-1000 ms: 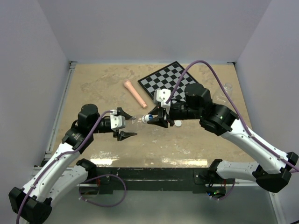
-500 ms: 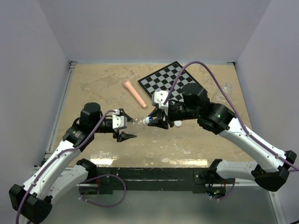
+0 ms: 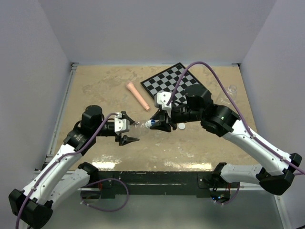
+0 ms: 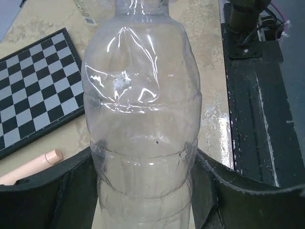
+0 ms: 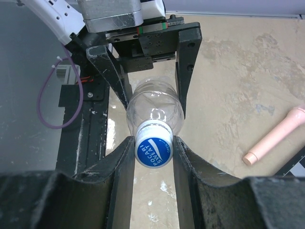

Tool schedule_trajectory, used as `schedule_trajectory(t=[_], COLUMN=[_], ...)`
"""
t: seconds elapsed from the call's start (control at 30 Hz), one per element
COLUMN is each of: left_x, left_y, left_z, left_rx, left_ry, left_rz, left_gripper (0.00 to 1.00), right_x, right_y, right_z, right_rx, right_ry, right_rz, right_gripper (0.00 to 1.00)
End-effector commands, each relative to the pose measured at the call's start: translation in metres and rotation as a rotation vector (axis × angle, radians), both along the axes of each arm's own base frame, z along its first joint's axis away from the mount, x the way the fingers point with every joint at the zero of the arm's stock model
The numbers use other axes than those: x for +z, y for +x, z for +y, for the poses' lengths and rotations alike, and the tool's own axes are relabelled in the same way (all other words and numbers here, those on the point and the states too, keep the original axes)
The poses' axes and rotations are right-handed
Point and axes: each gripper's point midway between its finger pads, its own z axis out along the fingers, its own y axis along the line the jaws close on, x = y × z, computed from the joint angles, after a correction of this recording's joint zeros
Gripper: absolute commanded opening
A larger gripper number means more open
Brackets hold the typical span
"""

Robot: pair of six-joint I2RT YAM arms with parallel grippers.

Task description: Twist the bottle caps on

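Left gripper [image 3: 128, 127] was clamped on the body of the clear bottle [image 4: 143, 119], which looked empty and was held tilted above the table [image 3: 95, 90]. Right gripper [image 5: 153, 148] was clamped on the blue cap [image 5: 153, 149] at the bottle's neck; the cap lettering read SWEAT. Beyond, the white cap [image 3: 181, 126] lay on the table and the tiny bottle [image 3: 232, 88] stood at far right.

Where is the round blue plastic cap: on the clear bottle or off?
On: cap covers the bottle neck, pinched by the right gripper; tightness cannot tell.
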Motion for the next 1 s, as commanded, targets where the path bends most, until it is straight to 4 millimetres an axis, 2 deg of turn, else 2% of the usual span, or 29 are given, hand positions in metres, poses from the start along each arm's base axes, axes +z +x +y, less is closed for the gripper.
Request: schedule_trajectory(t=[0.0,0.17,0.37,0.4,0.63,0.8,0.97], left_x=[0.057,0.06,0.06,0.068,0.079,0.083,0.083], left_y=[-0.005,-0.004,0.005,0.009,0.018,0.021,0.025], left_z=[-0.011,-0.012,-0.01,-0.01,-0.008,-0.009,-0.011], left_rx=[-0.05,-0.027,0.042,0.066,0.17,0.213,0.252], left_ry=[-0.147,-0.183,-0.18,-0.203,-0.314,-0.327,-0.31], left_rz=[-0.194,-0.207,-0.23,-0.258,-0.249,-0.271,-0.319], left_gripper=[0.0,0.0,0.0,0.0,0.0,0.0,0.0], right_x=[-0.016,-0.015,-0.029,-0.03,-0.032,-0.045,-0.047], right_y=[0.004,0.011,0.021,0.023,0.041,0.052,0.053], right_z=[0.008,0.009,0.012,0.013,0.012,0.013,0.015], right_rx=[-0.029,-0.087,-0.162,-0.175,-0.306,-0.396,-0.415], right_ry=[-0.024,-0.011,-0.044,-0.044,-0.025,-0.028,-0.004], right_rz=[0.064,0.095,0.16,0.171,0.22,0.324,0.379], right_gripper=[0.0,0.0,0.0,0.0,0.0,0.0,0.0])
